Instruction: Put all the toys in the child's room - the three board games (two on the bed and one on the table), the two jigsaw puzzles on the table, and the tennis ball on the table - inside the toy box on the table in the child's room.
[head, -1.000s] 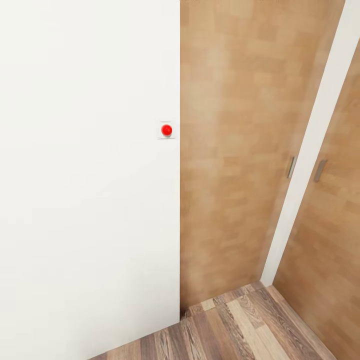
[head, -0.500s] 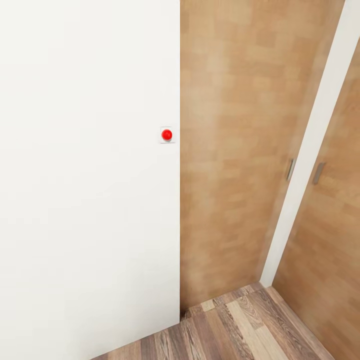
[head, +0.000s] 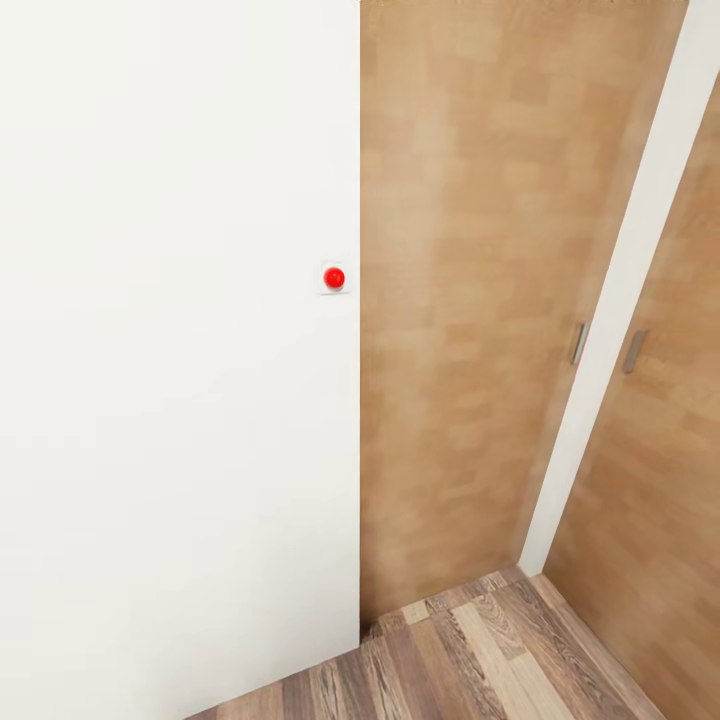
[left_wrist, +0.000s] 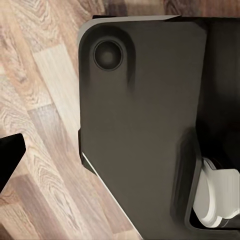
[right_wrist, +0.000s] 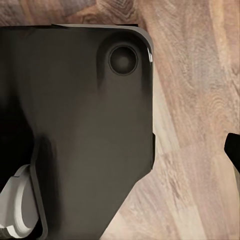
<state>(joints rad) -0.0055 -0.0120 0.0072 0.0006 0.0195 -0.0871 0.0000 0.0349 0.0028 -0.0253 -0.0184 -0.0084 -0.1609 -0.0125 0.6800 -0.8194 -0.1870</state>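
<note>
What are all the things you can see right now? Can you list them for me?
wall: one, white, fills the left half of the head view.
button: one, red, on a small white plate near the wall's right edge.
wooden panel: one, light brown, right of the white wall.
white strip: one, slanting between the wooden panel and a wooden door.
wooden door: one, light brown, far right.
handles: two, grey, one on each side of the white strip.
floor: wood planks, brown and pale, at the bottom of the head view and under the robot.
robot base: dark grey, above the floor, seen from both wrist cameras.
wheel: white, by the base.
</note>
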